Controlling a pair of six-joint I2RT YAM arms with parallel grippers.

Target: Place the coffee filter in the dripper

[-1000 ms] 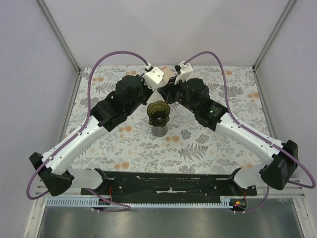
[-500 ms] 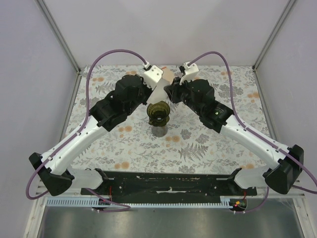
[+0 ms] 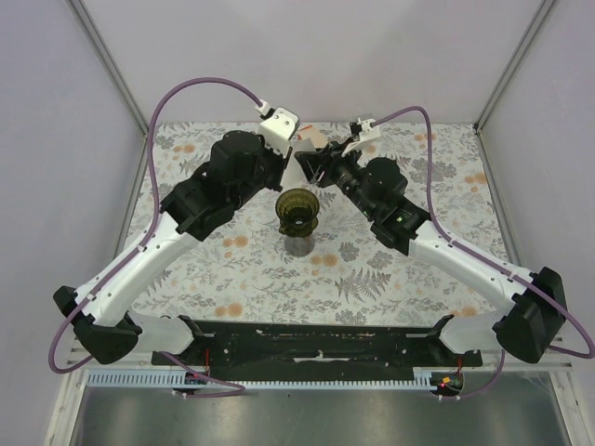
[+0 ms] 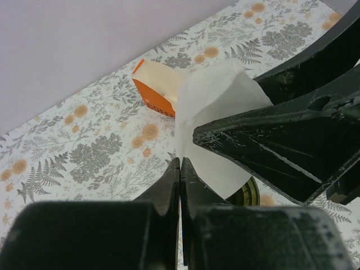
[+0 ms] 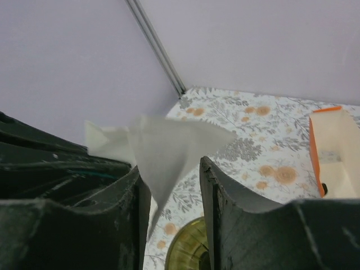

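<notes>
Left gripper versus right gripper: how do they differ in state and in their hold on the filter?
The left gripper is shut, pinching the coffee filter by its edge; the right gripper is open, the paper between its spread fingers. The left one comes in from the left of the dripper, the right one from the right. Both meet at the filter, just beyond the dripper.

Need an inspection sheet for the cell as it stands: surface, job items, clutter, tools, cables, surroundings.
Surface: floral-print table cover, lying flat.
Job's things: coffee filter held in the air, not yet in the dripper; dripper upright on its grey cup.
Clutter: orange-and-cream pack lying near the table's far edge.
Grippers: left tool shut on the filter's edge; right tool open, filter hanging between its jaws.
Cables: purple cables arch over both arms, off the table.
Surroundings: plain walls, metal frame posts; nothing else seen.
</notes>
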